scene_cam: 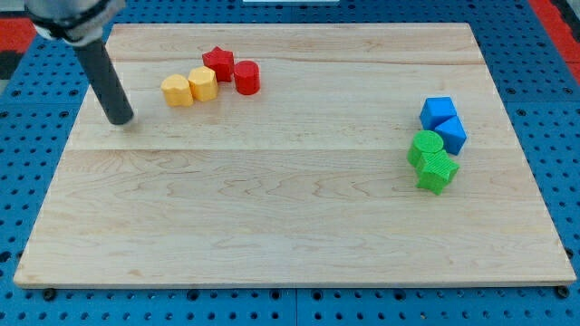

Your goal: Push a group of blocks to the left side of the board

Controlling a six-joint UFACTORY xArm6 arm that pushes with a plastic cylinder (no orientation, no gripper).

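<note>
My tip rests on the wooden board at the view's upper left, a short way left of a cluster of blocks. That cluster holds two yellow blocks, a red star and a red cylinder, all close together. At the view's right is a second cluster: two blue blocks above a green cylinder and a green star-like block.
The board sits on a blue perforated surface. A red area shows at the view's top left, behind the arm.
</note>
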